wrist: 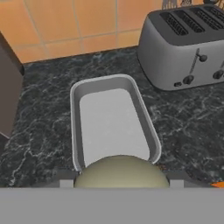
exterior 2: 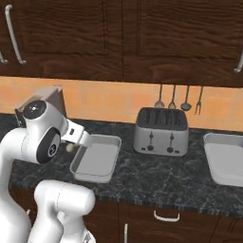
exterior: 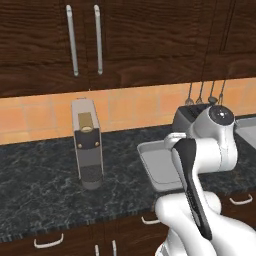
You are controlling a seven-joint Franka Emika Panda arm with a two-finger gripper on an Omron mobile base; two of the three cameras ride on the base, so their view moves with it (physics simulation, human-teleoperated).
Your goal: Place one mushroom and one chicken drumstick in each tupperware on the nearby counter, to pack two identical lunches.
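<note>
A pale rounded mushroom (wrist: 120,173) sits between my fingertips, low in the hand view, and my gripper (wrist: 120,180) is shut on it. It hangs just above the near end of an empty light-grey tupperware (wrist: 113,124) on the dark speckled counter (wrist: 48,131). From the right base view the same tupperware (exterior 2: 97,159) lies beside my forearm, with the mushroom (exterior 2: 70,148) peeking out at its left rim. A second empty tupperware (exterior 2: 227,159) lies at the far right. A small orange tip (wrist: 217,184) shows at the right edge; I cannot tell what it is.
A silver four-slot toaster (exterior 2: 160,130) stands between the two containers, close to the right of the near one. A tall grey coffee machine (exterior: 87,145) stands to the left. Utensils (exterior 2: 179,99) hang on the orange tiled wall. Dark wood cabinets hang overhead.
</note>
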